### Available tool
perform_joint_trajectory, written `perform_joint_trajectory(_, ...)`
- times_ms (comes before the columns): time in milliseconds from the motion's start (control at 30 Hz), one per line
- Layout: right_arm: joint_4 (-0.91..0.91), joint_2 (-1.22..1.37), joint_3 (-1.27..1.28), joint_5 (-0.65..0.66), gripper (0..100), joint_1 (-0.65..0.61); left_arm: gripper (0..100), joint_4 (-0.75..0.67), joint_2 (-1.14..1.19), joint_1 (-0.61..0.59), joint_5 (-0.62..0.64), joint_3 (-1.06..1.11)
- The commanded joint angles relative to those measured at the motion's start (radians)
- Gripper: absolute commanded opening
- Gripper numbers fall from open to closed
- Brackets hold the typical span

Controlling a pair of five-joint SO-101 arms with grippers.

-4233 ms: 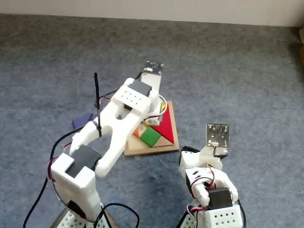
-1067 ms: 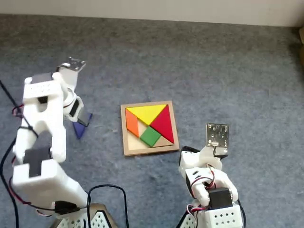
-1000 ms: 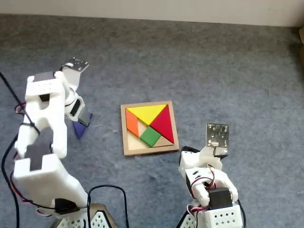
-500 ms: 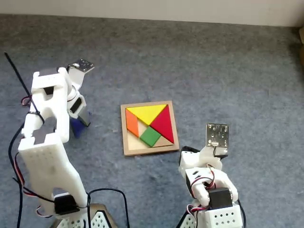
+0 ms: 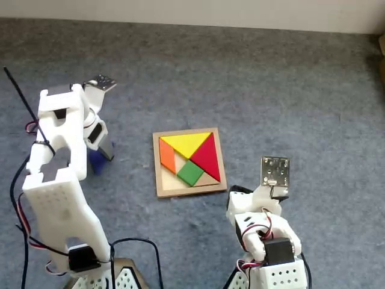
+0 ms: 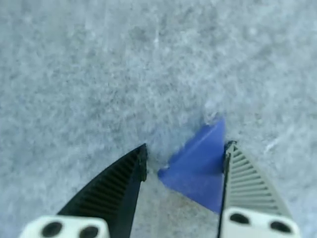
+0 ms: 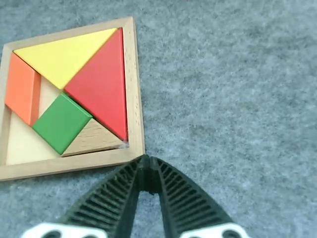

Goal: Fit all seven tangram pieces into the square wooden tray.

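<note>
My left end effector (image 6: 186, 146), open astride the blue triangle (image 6: 198, 167) at 9 o'clock of the tray (image 5: 186, 191), should center before I close it.

A grey, carpet-like surface (image 5: 289, 90) with a short, flecked nap spread across the scene. Along its far edge ran a pale, plain strip (image 5: 240, 13). A brown sliver (image 5: 382, 48) sat near that edge, too small to identify.

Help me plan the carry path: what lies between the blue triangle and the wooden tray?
Nothing but bare grey carpet. The high view shows that stretch running unbroken from the blue triangle to the wooden tray.
</note>
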Motion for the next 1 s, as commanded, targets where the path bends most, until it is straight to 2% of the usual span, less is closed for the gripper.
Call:
perform_joint_trajectory(0,0.008,0.013,0.136,0.011,0.4,0.021,26,0.021,-0.058,-0.039,0.012,-0.021)
perform_joint_trajectory(433,0.008,0.013,0.136,0.011,0.4,0.021,25,0.012,-0.056,-0.024,0.009,0.065)
perform_joint_trajectory(600,0.008,0.013,0.136,0.011,0.4,0.021,16,0.02,-0.058,-0.018,0.009,0.077)
perform_joint_trajectory(700,0.008,0.013,0.136,0.011,0.4,0.021,15,0.026,-0.067,-0.007,0.014,0.073)
perform_joint_trajectory(833,0.008,0.013,0.136,0.011,0.4,0.021,15,0.123,-0.091,0.016,0.031,0.033)
perform_joint_trajectory(967,0.008,0.013,0.136,0.011,0.4,0.021,15,0.198,-0.2,0.058,0.124,0.03)
